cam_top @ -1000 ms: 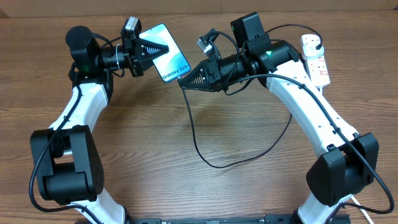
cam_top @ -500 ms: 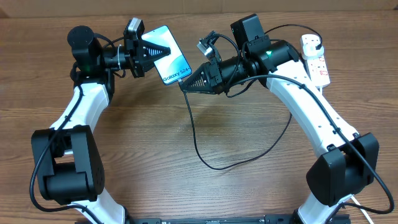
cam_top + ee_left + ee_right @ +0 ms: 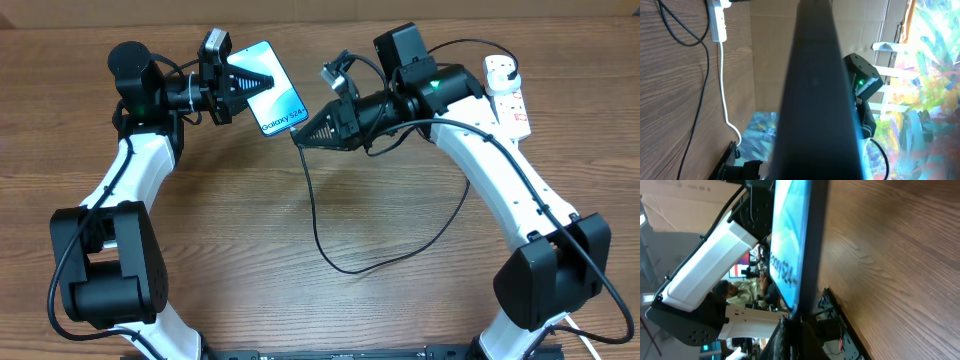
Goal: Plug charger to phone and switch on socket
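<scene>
The phone [image 3: 284, 101] is held off the table at the back, its blue screen up and its "Galaxy" end toward the right arm. My left gripper [image 3: 262, 80] is shut on its middle. In the left wrist view the phone's dark back [image 3: 815, 100] fills the middle. My right gripper [image 3: 298, 136] is shut on the connector end of the charger [image 3: 315, 225], right at the phone's lower short edge. In the right wrist view the phone [image 3: 790, 245] stands edge-on just above that gripper [image 3: 792, 337]; the port itself is hidden. The cable loops across the table to the socket [image 3: 510, 100] at the far right.
A white plug [image 3: 503, 68] sits in the far end of the power strip. The strip's white lead [image 3: 724, 95] runs toward the table's front edge. The black cable loop lies on the wooden table [image 3: 220, 250] between the arms.
My right gripper has edged up to the phone's lower edge with the connector. The left gripper and the phone have tilted very slightly.
</scene>
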### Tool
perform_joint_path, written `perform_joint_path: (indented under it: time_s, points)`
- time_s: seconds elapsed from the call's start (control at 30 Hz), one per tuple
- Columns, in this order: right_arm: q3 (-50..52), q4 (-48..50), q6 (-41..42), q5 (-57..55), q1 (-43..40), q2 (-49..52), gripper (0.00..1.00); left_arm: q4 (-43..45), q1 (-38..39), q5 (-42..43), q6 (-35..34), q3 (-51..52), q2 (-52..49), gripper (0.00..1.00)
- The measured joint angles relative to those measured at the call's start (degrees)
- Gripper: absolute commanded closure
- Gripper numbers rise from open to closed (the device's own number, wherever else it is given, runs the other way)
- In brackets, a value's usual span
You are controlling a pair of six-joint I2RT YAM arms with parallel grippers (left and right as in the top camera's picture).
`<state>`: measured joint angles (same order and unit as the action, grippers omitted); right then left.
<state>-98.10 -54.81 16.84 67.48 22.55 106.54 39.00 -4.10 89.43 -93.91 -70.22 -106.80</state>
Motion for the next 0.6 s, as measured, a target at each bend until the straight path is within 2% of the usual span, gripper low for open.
perform_joint_path:
  time_s: [0.27, 0.6]
  points:
    - [0.0, 0.0, 0.0, 0.5, -1.2, 0.0, 0.96, 0.0, 0.0, 0.0, 0.0, 0.0, 0.0, 0.96]
    - [0.0, 0.0, 0.0, 3.3, 1.4, 0.0, 0.96, 0.0, 0.0, 0.0, 0.0, 0.0, 0.0, 0.96]
